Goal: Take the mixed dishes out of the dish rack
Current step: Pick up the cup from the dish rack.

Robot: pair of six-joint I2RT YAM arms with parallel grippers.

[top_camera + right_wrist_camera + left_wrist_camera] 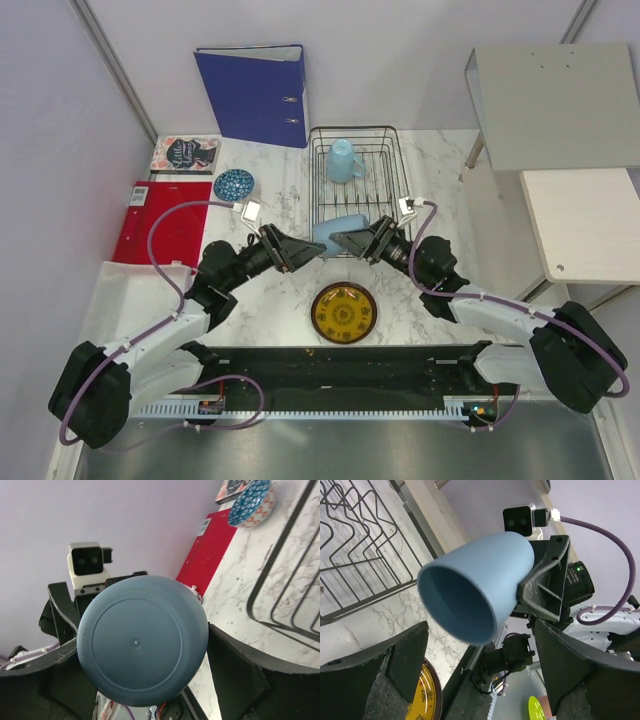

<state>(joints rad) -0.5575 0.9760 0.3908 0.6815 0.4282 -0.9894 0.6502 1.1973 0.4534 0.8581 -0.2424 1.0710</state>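
A pale blue cup (335, 236) hangs on its side in the air between my two grippers, just in front of the black wire dish rack (392, 175). My right gripper (347, 241) is shut on its base end; the cup's round bottom (142, 640) fills the right wrist view. My left gripper (306, 250) is open, jaws wide apart, facing the cup's open mouth (457, 605) without touching it. A second pale blue cup (343, 160) lies in the rack. The blue patterned bowl (234, 184) and the yellow plate (343, 312) sit on the table. The red floral plate is out of view.
A blue ring binder (255, 95) stands at the back left. A red folder (160, 222) and a dark book (185, 153) lie at the left. A white tray (120, 300) sits near the left arm. A grey shelf (555, 105) stands at the right.
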